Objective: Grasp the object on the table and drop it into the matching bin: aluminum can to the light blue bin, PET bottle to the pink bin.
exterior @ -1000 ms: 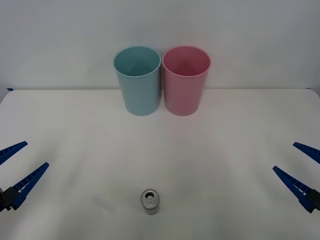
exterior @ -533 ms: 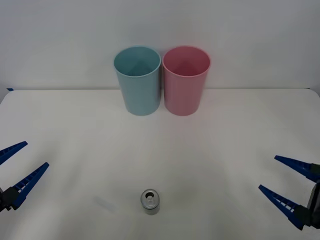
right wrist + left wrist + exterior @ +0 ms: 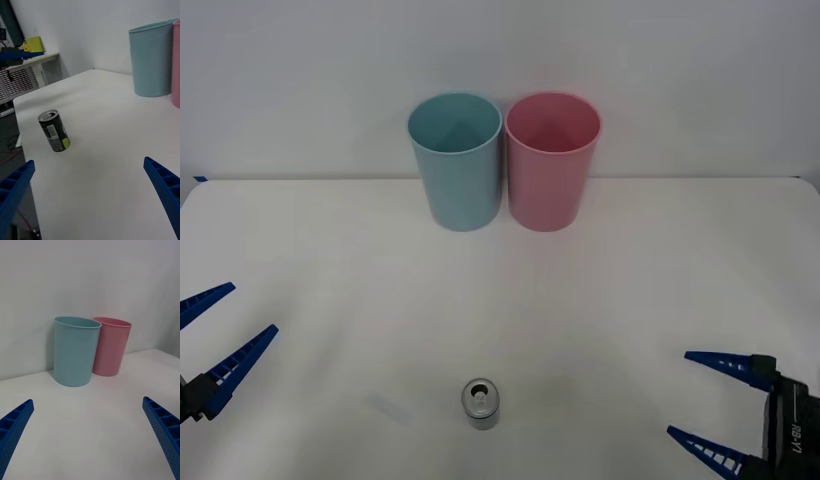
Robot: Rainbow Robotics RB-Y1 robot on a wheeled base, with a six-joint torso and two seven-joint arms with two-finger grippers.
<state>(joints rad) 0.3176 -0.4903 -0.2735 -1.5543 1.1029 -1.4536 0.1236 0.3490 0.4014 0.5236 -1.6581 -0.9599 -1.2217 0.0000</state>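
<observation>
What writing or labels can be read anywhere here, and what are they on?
White lettering on the right tool's black body: too small and sideways to read surely.
Label on the aluminum can: a white printed patch, too blurred to read.
Light blue bin, pink bin, table: no writing.
</observation>
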